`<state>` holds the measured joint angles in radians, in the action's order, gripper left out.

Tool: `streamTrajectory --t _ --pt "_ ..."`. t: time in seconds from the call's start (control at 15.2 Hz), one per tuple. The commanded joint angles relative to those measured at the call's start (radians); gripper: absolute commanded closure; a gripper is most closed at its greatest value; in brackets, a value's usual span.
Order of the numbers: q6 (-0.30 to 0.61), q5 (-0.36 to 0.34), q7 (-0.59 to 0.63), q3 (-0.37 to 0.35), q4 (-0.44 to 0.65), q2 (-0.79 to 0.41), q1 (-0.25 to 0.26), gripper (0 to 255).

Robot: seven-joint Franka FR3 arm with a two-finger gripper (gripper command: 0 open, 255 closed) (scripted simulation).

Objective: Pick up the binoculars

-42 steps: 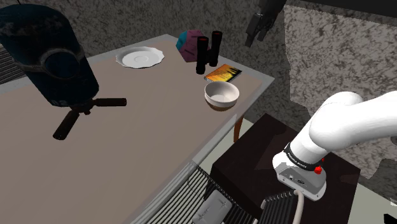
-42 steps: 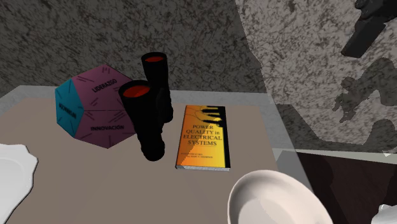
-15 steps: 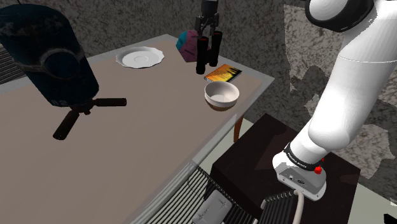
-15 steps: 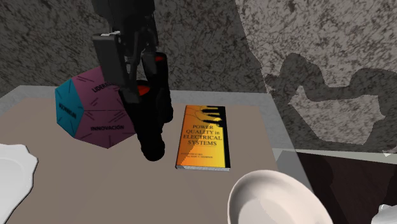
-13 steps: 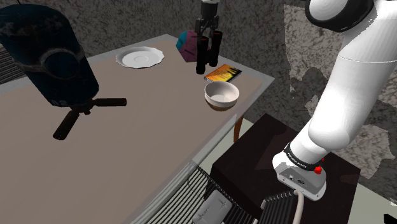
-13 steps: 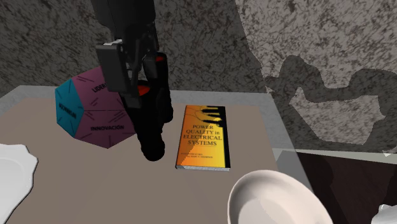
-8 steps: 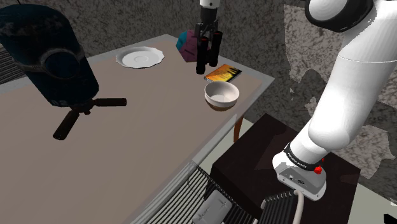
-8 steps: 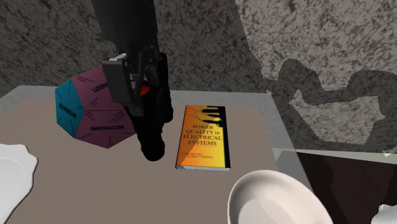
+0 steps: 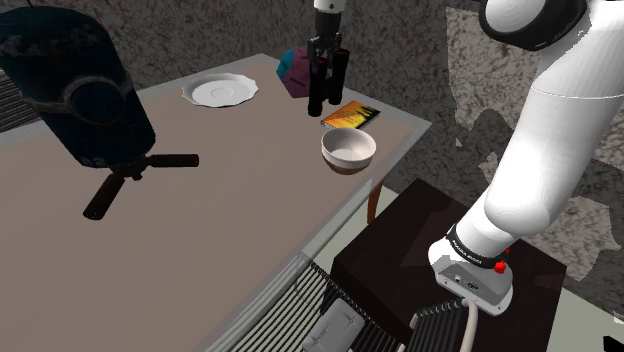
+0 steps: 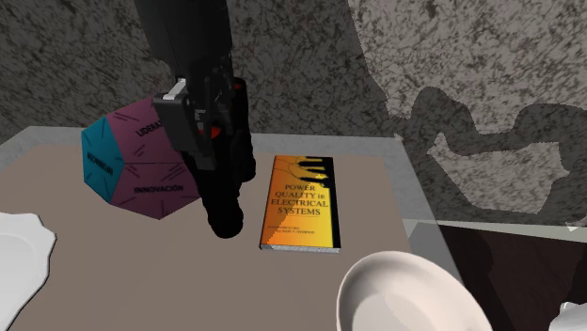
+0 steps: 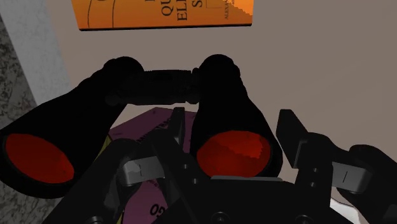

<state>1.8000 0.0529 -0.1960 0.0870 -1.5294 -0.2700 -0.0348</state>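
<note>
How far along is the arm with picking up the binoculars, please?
Done: the approach. The gripper is at the top of the binoculars, with its jaws open on either side of one barrel. In hand: the grasp, as a gap shows between one jaw and the barrel, so nothing is clasped yet. Left: closing and lifting; the binoculars stand upright on the table.

binoculars (image 11: 224, 102): matt, smooth | book (image 10: 301, 203): smooth printed cover | table (image 9: 230, 190): smooth, matt | wall (image 10: 452, 56): rough
</note>
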Motion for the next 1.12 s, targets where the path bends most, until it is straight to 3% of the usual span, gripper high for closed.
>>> streamTrajectory --t 0.0,1.06 --pt "0.000 0.000 0.000 0.000 -0.001 -0.001 0.000 255" --pt "-0.213 0.001 0.006 0.001 0.236 -0.026 -0.005 255"
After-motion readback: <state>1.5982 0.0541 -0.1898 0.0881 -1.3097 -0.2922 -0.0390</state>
